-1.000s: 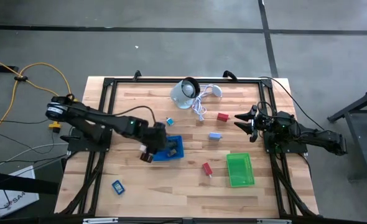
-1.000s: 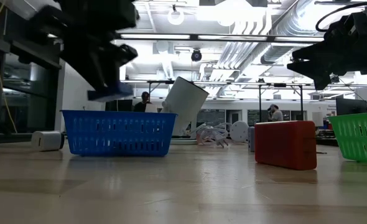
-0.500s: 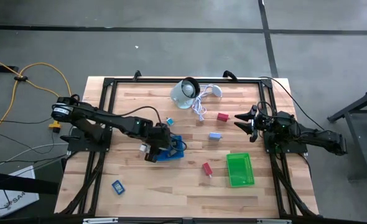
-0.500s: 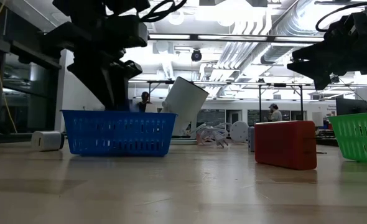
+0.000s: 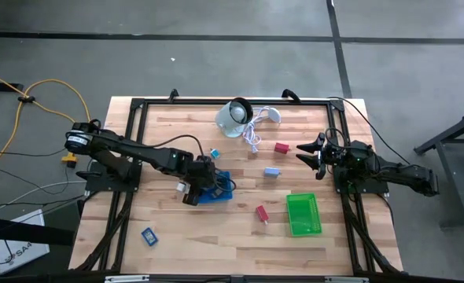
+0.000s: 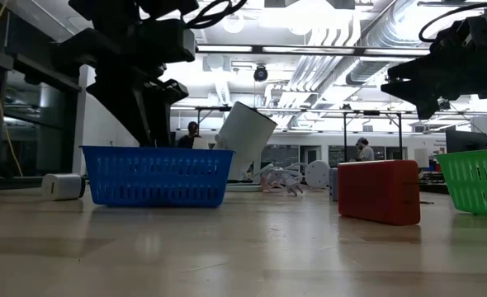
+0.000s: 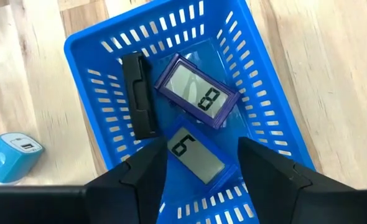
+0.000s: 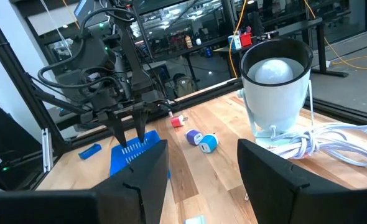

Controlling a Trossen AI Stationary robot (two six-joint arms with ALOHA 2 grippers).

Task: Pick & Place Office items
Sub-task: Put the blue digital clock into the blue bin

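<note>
Hovering over the blue basket (image 7: 267, 134) with fingers (image 7: 147, 171) apart, the left gripper (image 7: 202, 168) should rise straight off the blue counter (image 7: 196, 157) inside; right gripper (image 5: 309, 151) waits, open

Grey concrete floor (image 5: 216, 63) with dark seams surrounds the wooden worktop (image 5: 185, 228); bright ceiling lights (image 6: 309, 16) and ducts (image 6: 375, 33) overhead.

purple display (image 7: 197, 91): "8"; blue display (image 7: 197, 157): "6"
</note>
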